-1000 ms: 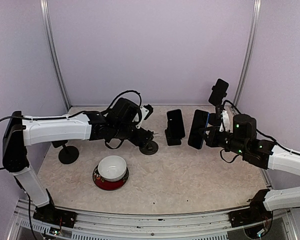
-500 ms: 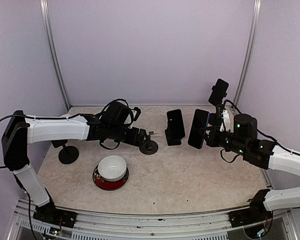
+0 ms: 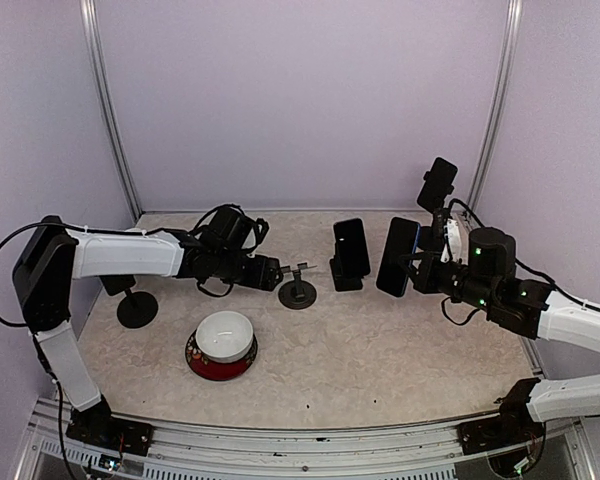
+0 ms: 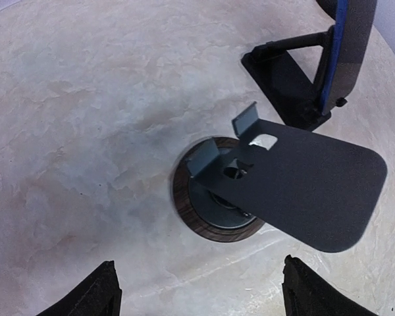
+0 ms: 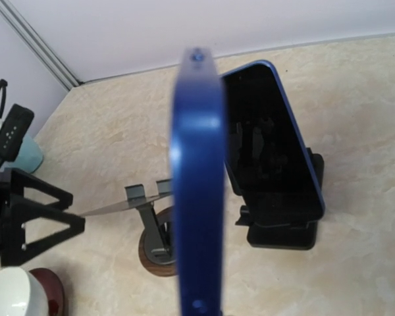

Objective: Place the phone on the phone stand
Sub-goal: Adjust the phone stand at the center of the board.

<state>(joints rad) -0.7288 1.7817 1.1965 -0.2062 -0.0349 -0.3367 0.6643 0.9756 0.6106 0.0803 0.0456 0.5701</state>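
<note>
Phone stand rests on its round base on the table, with the left gripper just left of it, fingers spread wide and holding nothing. Right of it, a second phone leans on a black cradle. Farther right, the blue phone (edge-on to the wrist camera) is clamped upright in the right gripper, apart from the stand.

White bowl sits on a red plate on the marble-look table. Left of the bowl and slightly farther back, there is a black round-foot post; its top is hidden. Right of the bowl and farther back, a dark phone leans on a black stand. Far right of the bowl, at the back, a tall clamp mount holds a tilted dark device.
</note>
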